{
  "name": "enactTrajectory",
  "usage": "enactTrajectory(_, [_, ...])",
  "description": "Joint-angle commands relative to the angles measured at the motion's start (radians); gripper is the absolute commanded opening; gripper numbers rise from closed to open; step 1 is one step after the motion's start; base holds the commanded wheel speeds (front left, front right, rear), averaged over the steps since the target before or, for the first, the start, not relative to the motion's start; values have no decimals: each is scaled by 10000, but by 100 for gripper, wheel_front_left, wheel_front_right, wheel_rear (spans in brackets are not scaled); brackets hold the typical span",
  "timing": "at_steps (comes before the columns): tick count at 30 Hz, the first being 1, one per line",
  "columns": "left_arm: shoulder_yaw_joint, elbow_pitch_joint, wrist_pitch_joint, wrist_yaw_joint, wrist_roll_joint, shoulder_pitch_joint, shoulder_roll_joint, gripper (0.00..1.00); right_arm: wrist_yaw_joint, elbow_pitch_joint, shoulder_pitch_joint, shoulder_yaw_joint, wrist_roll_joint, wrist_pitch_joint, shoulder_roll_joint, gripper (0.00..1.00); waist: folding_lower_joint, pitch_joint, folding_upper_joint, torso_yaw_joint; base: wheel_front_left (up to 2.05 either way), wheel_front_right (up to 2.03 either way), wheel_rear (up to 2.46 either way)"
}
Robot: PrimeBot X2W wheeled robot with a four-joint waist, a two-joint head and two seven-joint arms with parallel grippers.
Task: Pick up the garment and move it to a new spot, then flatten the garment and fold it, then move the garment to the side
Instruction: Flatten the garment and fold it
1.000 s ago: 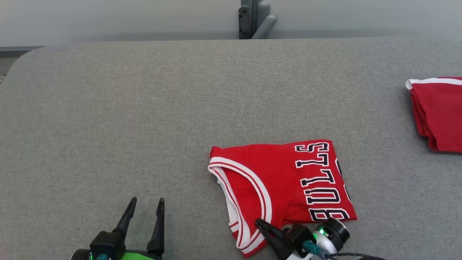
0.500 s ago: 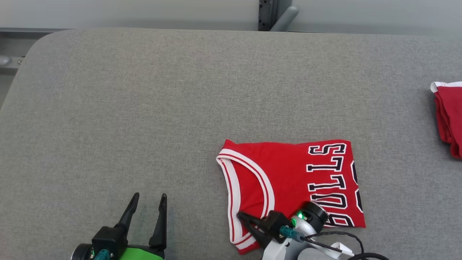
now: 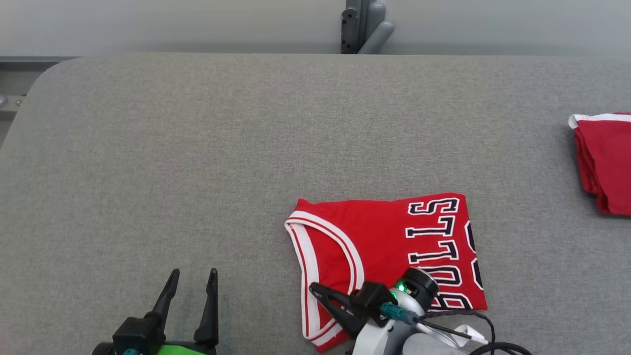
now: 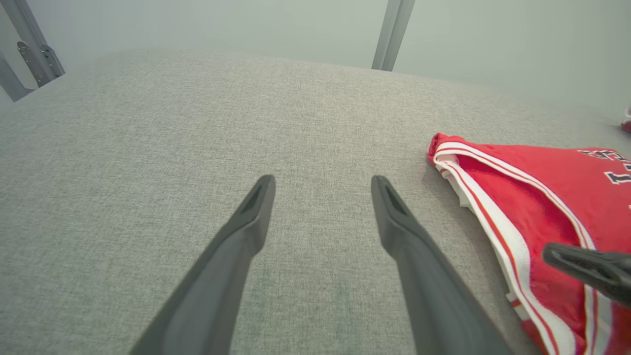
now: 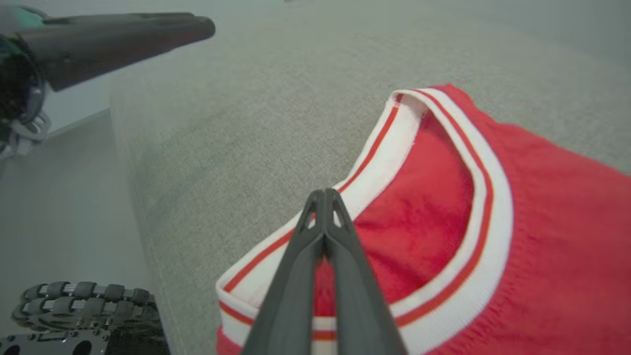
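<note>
1. My right gripper (image 3: 314, 288) is closed tight at the near edge of the table (image 3: 197, 148). Its two dark fingers meet in a single point, and no cloth is visible between them.
2. In the right wrist view, those closed tips sit over the white-and-red band that edges the garment (image 3: 384, 246). I cannot tell whether they press on the fabric or hang just above it.
3. The garment is a red jersey, folded into a compact block. It lies flat on the grey padded table, right of centre and close to the near edge in the head view.
4. Its curved white trim faces my left side. Its black-and-white lettering runs sideways along the end toward my right.
5. My left gripper (image 3: 193, 272) stands wide open and empty at the lower left of the head view. Its fingers point away from me over bare grey padding, well apart from the jersey.
6. In the left wrist view, the jersey's trimmed corner lies off to the right of those spread fingers, and one right-hand finger reaches in over the red cloth.
7. A second red garment (image 3: 604, 162) with a white edge sits at the far right of the table, well apart from the jersey.
8. A black cable (image 3: 485, 323) loops from my right wrist beside a small green light.
</note>
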Motion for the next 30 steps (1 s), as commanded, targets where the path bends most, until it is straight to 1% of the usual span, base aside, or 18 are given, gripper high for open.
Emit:
enactTrajectory(1, [75,-136,-27,14,-70,195,14,100,-4,-553,341,-179,-23,-25,-175,0,0,-321,115,-351,0,0,0])
enactTrajectory(4, [251,-381,-27,27,-43,435,15,100,-10,-1931,893,-949,-116,-25,-680,0,0,-627,115,-714,0,0,0])
enactTrajectory(6, [365,-556,-27,54,-69,585,15,100,-10,-2878,1428,-1853,-165,-25,-1062,0,0,-838,115,-956,0,0,0])
enactTrajectory(8, [477,-739,-27,84,-119,688,15,100,-10,-3700,2058,-3009,-377,-26,-1378,0,0,-1002,115,-1149,0,0,0])
enactTrajectory(10, [545,-858,-26,148,-188,787,18,100,-10,-4414,2764,-4399,-568,-25,-1467,0,0,-1153,115,-1339,0,0,0])
enactTrajectory(11, [551,-920,-27,147,-204,823,17,100,-8,-4693,3105,-5118,-762,-25,-1505,5,0,-1215,115,-1426,0,0,0])
enactTrajectory(12, [544,-963,-26,175,-242,846,17,100,-8,-4927,3390,-5797,-1021,-25,-1560,35,0,-1271,115,-1492,0,0,0])
enactTrajectory(13, [546,-970,-27,206,-267,886,17,100,-10,-5169,3678,-6478,-1140,-25,-1431,81,0,-1329,115,-1558,0,0,0])
enactTrajectory(14, [525,-969,-27,223,-294,930,17,100,-10,-5356,3942,-7152,-1346,-25,-1305,100,0,-1371,115,-1622,0,0,0])
enactTrajectory(15, [499,-965,-26,232,-331,947,17,100,-5,-5462,4168,-7629,-1621,-25,-1311,100,0,-1396,115,-1666,0,0,0])
enactTrajectory(17, [507,-936,-26,265,-348,944,18,100,-8,-5662,4479,-8600,-1923,-26,-1066,100,0,-1445,115,-1753,0,0,0])
enactTrajectory(21, [609,-757,-26,252,-428,941,18,100,-8,-5770,4942,-9913,-2303,-25,-698,100,0,-1561,115,-1820,0,0,0])
enactTrajectory(24, [683,-605,-27,243,-402,992,18,100,-8,-5515,5142,-10275,-2404,-25,-622,100,0,-1647,115,-1842,0,0,0])
enactTrajectory(28, [854,-306,-26,163,-353,998,18,100,-10,-4500,5396,-10696,-2342,-25,-524,100,0,-1781,115,-1843,0,0,0])
enactTrajectory(30, [908,-277,-27,139,-342,968,18,100,-10,-4355,5391,-10764,-2300,-25,-432,100,0,-1803,115,-1835,0,0,0])
